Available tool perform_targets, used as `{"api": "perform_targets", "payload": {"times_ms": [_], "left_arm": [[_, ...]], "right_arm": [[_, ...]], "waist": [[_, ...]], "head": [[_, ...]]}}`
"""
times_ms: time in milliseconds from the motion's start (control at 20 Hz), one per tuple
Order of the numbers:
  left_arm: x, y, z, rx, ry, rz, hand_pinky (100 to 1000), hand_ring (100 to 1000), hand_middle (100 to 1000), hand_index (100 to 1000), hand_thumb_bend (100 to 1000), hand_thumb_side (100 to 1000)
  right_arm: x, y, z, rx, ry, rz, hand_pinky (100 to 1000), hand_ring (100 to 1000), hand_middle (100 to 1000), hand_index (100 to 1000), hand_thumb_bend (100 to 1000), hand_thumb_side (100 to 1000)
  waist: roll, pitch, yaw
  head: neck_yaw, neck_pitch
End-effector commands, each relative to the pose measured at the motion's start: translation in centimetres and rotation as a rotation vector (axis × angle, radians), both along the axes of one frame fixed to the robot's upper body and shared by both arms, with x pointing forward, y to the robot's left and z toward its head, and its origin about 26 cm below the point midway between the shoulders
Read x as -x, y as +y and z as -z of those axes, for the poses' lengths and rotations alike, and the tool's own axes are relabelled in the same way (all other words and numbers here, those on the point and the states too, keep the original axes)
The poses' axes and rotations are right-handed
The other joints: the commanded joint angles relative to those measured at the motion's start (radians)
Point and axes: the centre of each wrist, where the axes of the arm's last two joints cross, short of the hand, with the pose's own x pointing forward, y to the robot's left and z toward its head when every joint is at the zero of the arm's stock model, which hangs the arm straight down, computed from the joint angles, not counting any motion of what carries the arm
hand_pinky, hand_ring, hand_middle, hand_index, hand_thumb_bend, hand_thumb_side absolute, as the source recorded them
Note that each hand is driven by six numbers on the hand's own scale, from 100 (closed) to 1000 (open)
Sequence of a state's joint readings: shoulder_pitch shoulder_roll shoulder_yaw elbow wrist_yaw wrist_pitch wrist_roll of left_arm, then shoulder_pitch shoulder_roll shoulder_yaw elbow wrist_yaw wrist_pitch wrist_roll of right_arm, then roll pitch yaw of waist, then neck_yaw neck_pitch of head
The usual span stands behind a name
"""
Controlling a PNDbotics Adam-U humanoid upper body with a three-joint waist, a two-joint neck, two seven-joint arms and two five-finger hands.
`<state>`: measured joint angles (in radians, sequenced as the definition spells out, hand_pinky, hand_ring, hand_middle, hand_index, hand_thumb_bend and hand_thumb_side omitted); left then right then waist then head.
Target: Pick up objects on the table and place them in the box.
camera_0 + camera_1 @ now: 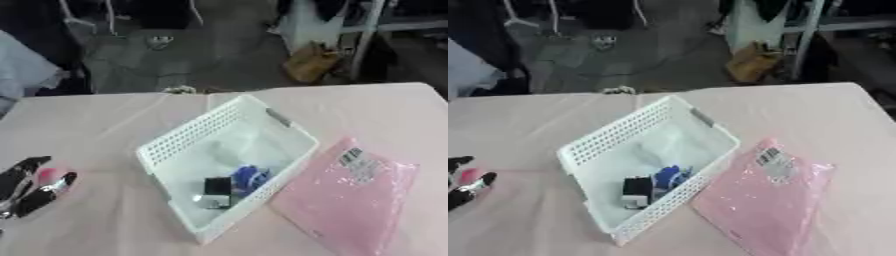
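At the table's [105,125] left edge we see the left hand [31,187], fingers curled round something pink [50,175]. Mid-table lies the white basket [188,137], long axis far-right to near-left, holding a blue thing [249,177] and a black one [217,186]. Just right, touching it, a pink bag [346,200]. The left eye view shows more of the hand.
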<state>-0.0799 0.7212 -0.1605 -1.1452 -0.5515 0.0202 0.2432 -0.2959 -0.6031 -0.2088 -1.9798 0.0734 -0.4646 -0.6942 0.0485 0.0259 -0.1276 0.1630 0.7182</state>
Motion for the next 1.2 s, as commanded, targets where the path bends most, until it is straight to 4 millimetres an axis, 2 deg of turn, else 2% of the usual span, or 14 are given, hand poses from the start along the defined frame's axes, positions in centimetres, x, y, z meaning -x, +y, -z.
{"api": "perform_targets", "payload": {"times_ms": [50, 200, 250, 400, 450, 500, 550, 900, 1000, 1050, 1200], "left_arm": [[-0.5, 0.6, -0.7, -0.03, 0.004, -0.003, 802, 937, 874, 988, 677, 1000], [-0.6, 0.6, -0.1, -0.039, 0.02, -0.01, 805, 936, 873, 988, 679, 1000], [-0.7, 0.6, 0.0, -0.044, 0.019, -0.013, 764, 890, 848, 969, 675, 1000], [-0.7, 0.5, 0.4, -0.064, 0.013, -0.021, 742, 856, 831, 960, 665, 998], [-0.7, 0.5, 0.4, -0.071, 0.012, -0.024, 581, 771, 771, 933, 600, 942], [-0.8, 0.5, 0.5, -0.077, 0.004, -0.031, 581, 771, 771, 933, 600, 942], [-0.8, 0.5, 0.5, -0.082, -0.002, -0.037, 511, 748, 761, 930, 588, 940], [-0.8, 0.5, 0.6, -0.094, -0.023, -0.05, 558, 780, 770, 939, 572, 964], [-0.7, 0.5, 0.7, -0.098, -0.023, -0.055, 621, 817, 800, 951, 581, 977], [-0.7, 0.6, 0.7, -0.101, -0.023, -0.059, 733, 862, 826, 965, 589, 985], [-0.6, 0.8, 0.8, -0.116, -0.025, -0.075, 758, 870, 829, 967, 589, 986]], "right_arm": [[0.4, 0.0, -1.0, 0.016, -0.044, -0.007, 767, 806, 757, 763, 100, 1000], [0.4, 0.0, -1.0, 0.015, -0.043, -0.007, 767, 806, 757, 763, 100, 1000], [0.4, 0.0, -1.0, 0.014, -0.043, -0.006, 767, 806, 756, 762, 100, 1000], [0.4, 0.0, -1.0, 0.012, -0.046, -0.006, 767, 806, 756, 762, 100, 1000], [0.4, -0.1, -1.0, 0.012, -0.046, -0.006, 767, 806, 756, 762, 100, 1000], [0.4, -0.1, -1.0, 0.011, -0.046, -0.006, 767, 806, 756, 762, 100, 1000], [0.4, -0.1, -0.9, 0.011, -0.045, -0.005, 767, 806, 756, 761, 100, 1000], [0.5, -0.1, -0.8, 0.008, -0.04, 0.0, 767, 806, 756, 760, 100, 1000], [0.5, -0.1, -0.7, 0.007, -0.039, -0.001, 767, 806, 756, 760, 100, 1000], [0.5, -0.1, -0.7, 0.007, -0.039, -0.001, 767, 807, 756, 760, 100, 1000], [0.5, -0.1, -0.7, 0.007, -0.038, -0.001, 767, 806, 756, 760, 100, 1000]], "waist": [[0.005, -0.011, -0.001], [0.004, -0.01, -0.003], [0.003, -0.009, -0.004], [0.002, -0.008, -0.005], [0.002, -0.008, -0.005], [0.002, -0.007, -0.006], [0.002, -0.007, -0.006], [0.003, -0.007, -0.006], [0.003, -0.007, -0.006], [0.003, -0.006, -0.006], [0.003, -0.006, -0.004]], "head": [[0.005, -0.01], [0.006, -0.012], [0.006, -0.014], [0.008, -0.015], [0.009, -0.015], [0.009, -0.015], [0.009, -0.016], [0.013, -0.019], [0.013, -0.021], [0.014, -0.021], [0.015, -0.025]]}}
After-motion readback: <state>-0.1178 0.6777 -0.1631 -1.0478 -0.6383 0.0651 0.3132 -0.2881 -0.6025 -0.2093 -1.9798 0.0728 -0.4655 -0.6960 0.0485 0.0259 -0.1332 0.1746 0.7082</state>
